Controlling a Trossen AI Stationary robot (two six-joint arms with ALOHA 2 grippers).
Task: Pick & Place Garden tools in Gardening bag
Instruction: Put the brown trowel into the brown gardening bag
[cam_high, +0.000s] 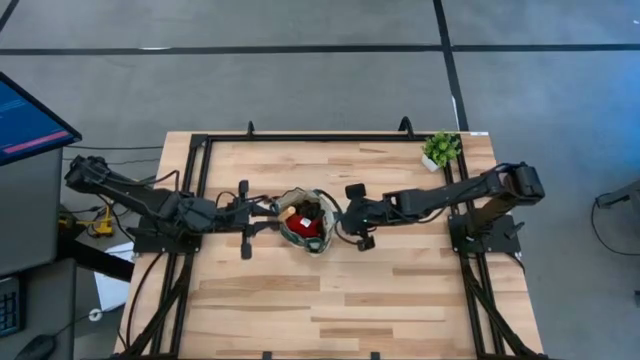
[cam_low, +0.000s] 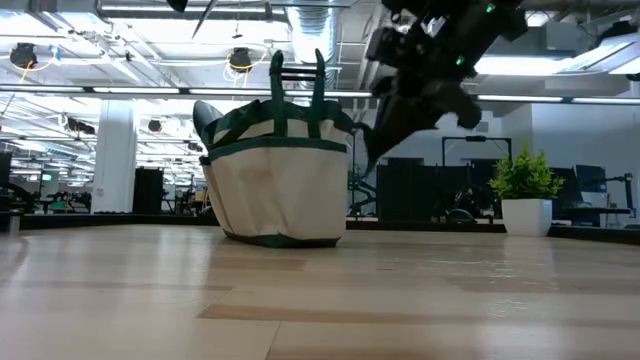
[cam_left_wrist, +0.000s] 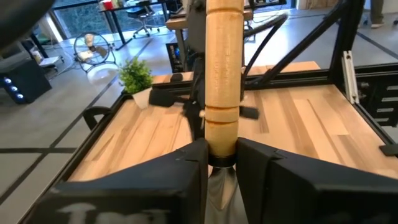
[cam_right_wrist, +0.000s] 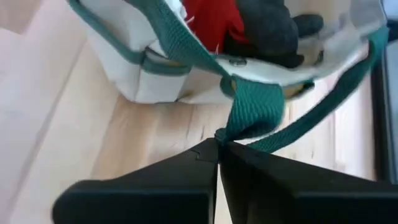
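Note:
The cream gardening bag (cam_high: 305, 238) with green trim stands upright on its base at the table's middle (cam_low: 280, 190). Its opening shows a red-and-black piece (cam_right_wrist: 214, 18). My left gripper (cam_high: 268, 211), just left of the bag, is shut on a wood-handled tool (cam_left_wrist: 222, 74), whose handle reaches over the bag's rim (cam_high: 288, 212). My right gripper (cam_high: 338, 214), at the bag's right side, is shut on a green loop handle (cam_right_wrist: 252, 106). Other garden tools are not in view on the table. My left gripper (cam_left_wrist: 222, 165) pinches the tool between its two fingers (cam_left_wrist: 193, 168) at the lower end of the wooden handle, by the metal collar (cam_left_wrist: 221, 158). The handle runs on forward past the fingertips, lifted clear of the table. My right gripper (cam_right_wrist: 219, 142) pinches the green loop handle at a bunched fold (cam_right_wrist: 229, 129) between its fingertips. The fingers slant down from the table's right side. From there the strap runs up to the bag's rim (cam_right_wrist: 261, 78); the bag stays on the table.
A small potted plant (cam_high: 440, 150) stands at the far right corner (cam_low: 525, 195). Black frame rails (cam_high: 200, 140) run along the table's far, left and right edges. Bare wood (cam_high: 330, 300) stretches between the bag and the near edge. A monitor (cam_high: 25, 120) sits off the left side.

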